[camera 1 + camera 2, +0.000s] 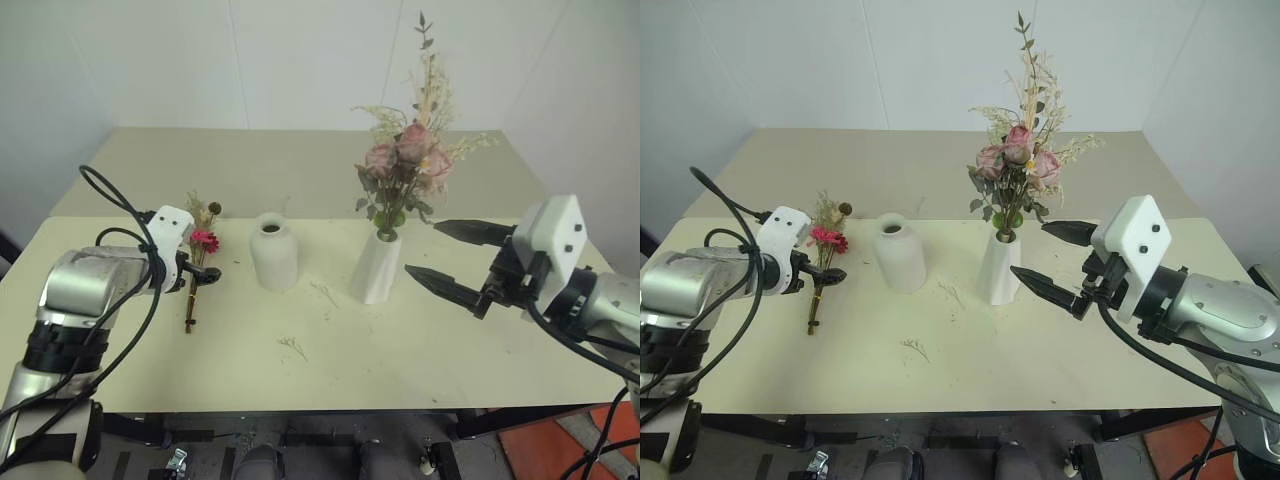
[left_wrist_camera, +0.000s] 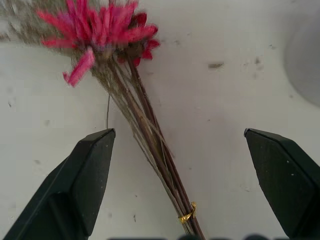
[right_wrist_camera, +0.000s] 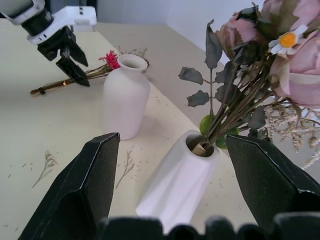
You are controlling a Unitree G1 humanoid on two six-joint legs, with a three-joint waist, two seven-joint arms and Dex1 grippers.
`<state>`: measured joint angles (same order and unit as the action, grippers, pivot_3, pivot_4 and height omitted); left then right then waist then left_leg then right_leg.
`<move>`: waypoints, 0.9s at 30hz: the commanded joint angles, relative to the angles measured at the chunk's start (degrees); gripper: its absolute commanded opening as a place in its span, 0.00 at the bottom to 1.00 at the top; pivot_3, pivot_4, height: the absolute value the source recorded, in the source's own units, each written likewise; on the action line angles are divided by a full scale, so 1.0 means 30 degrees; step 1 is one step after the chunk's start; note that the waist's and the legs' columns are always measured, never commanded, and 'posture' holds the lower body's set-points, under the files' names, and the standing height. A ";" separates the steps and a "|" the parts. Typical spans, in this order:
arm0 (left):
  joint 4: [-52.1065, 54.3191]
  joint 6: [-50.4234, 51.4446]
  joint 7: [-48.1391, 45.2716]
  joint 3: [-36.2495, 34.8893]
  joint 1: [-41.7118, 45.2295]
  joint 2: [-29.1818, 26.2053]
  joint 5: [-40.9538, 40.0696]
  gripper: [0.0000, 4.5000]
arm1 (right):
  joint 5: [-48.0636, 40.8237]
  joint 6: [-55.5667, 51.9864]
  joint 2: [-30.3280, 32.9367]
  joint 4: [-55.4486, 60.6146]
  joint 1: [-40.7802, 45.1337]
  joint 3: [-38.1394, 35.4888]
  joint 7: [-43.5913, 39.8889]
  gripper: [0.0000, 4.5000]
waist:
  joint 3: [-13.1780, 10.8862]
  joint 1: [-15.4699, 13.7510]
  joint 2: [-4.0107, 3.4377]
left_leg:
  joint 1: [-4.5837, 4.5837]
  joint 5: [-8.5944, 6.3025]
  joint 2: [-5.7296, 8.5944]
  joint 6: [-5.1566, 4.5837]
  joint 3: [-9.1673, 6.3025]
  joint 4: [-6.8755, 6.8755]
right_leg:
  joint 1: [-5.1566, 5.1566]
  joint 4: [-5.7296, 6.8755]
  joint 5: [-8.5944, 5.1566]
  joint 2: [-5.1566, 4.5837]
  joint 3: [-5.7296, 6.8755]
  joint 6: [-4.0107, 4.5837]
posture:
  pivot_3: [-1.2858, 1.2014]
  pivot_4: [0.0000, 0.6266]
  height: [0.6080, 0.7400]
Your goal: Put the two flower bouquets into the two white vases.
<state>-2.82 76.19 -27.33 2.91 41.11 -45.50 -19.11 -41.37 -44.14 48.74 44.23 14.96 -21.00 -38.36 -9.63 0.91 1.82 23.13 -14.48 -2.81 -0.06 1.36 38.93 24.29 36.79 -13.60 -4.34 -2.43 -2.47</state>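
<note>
The slim bouquet with the magenta daisy (image 1: 203, 241) lies flat on the table, left of the empty rounded white vase (image 1: 273, 252). My left gripper (image 1: 198, 272) hangs open just over its stems (image 2: 150, 140), one finger on each side, with the gold tie (image 2: 187, 216) close to the wrist. The pink rose bouquet (image 1: 405, 160) stands upright in the tapered white vase (image 1: 376, 268). My right gripper (image 1: 422, 248) is open and empty just right of that vase, pointing at it; the right wrist view frames the vase (image 3: 177, 182) between its fingers.
Loose dried twigs (image 1: 293, 346) and crumbs lie on the cream table (image 1: 450, 360) in front of the vases. The table's front edge runs close below both arms. A white wall stands behind the far table edge.
</note>
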 commanded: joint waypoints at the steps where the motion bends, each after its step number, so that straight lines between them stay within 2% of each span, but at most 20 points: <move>1: -0.1284 0.1008 -0.0196 0.0497 0.1124 -0.0157 0.0325 1.00 | -0.0423 0.0458 0.0359 0.0444 0.0114 -0.0834 0.0124 0.87 | 0.0000 -0.0008 0.0000 | 0.0001 0.0000 0.0000 0.0000 -0.0001 0.0002 | 0.0000 0.0005 0.0000 0.0000 0.0002 0.0000 | 0.52 0.24 1.00; 5: -0.1979 0.1216 -0.0417 0.0972 0.1281 0.0101 0.0347 1.00 | -0.0591 0.0414 0.0516 0.0530 0.0008 -0.0988 0.0209 0.87 | 0.0000 -0.0063 0.0000 | 0.0001 0.0000 0.0002 0.0000 -0.0002 0.0003 | -0.0004 0.0002 0.0000 -0.0004 0.0003 -0.0001 | 0.52 0.24 1.00; 8: -0.2033 0.1211 -0.0478 0.0908 0.1136 0.0243 0.0379 0.87 | -0.0728 0.0378 0.0568 0.0568 -0.0033 -0.1069 0.0212 0.88 | 0.0000 -0.0071 0.0000 | 0.0005 0.0000 0.0001 0.0001 -0.0002 0.0004 | -0.0004 0.0001 0.0000 -0.0006 0.0005 -0.0001 | 0.52 0.24 1.00; 20: -0.2083 0.1419 0.0841 -0.0424 0.1422 -0.0109 0.1137 0.01 | -0.1125 0.0546 0.0511 0.0677 -0.0543 -0.0781 0.0412 0.88 | 0.0000 -0.0062 0.0000 | 0.0002 0.0001 0.0003 0.0001 -0.0005 0.0008 | -0.0004 0.0014 0.0000 -0.0007 0.0003 -0.0001 | 0.52 0.24 1.00; 23: -0.1584 0.1528 0.1246 -0.0820 0.1618 -0.0155 0.1255 0.01 | -0.1237 0.0453 0.0455 0.0654 -0.0619 -0.0775 0.0556 0.88 | 0.0000 -0.0072 0.0001 | 0.0004 0.0001 0.0003 0.0001 -0.0005 0.0010 | -0.0004 0.0015 0.0000 -0.0008 0.0003 0.0000 | 0.52 0.24 1.00; 25: -0.1395 0.1467 0.1725 -0.1827 0.1851 0.0124 0.1284 0.01 | -0.1224 0.0461 0.0486 0.0635 -0.0695 -0.0735 0.0598 0.88 | -0.0001 -0.0074 0.0003 | 0.0007 0.0001 0.0003 0.0002 -0.0007 0.0010 | -0.0004 0.0013 0.0000 -0.0009 0.0005 0.0000 | 0.52 0.24 1.00; 27: -0.0330 -0.0015 0.1810 -0.3221 0.1332 0.0229 0.1091 0.01 | -0.1279 0.0468 0.0527 0.0692 -0.0778 -0.0794 0.0623 0.88 | -0.0002 -0.0074 0.0005 | 0.0011 0.0001 0.0003 0.0002 -0.0012 0.0011 | -0.0002 0.0009 0.0000 -0.0009 0.0009 0.0000 | 0.52 0.24 1.00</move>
<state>-8.03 79.56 -22.57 -2.50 44.55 -44.54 -15.92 -44.40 -44.13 49.98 44.60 12.50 -22.07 -36.97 -9.64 0.69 1.84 23.18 -14.47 -2.80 -0.05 1.32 38.97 24.28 36.81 -13.60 -4.37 -2.40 -2.47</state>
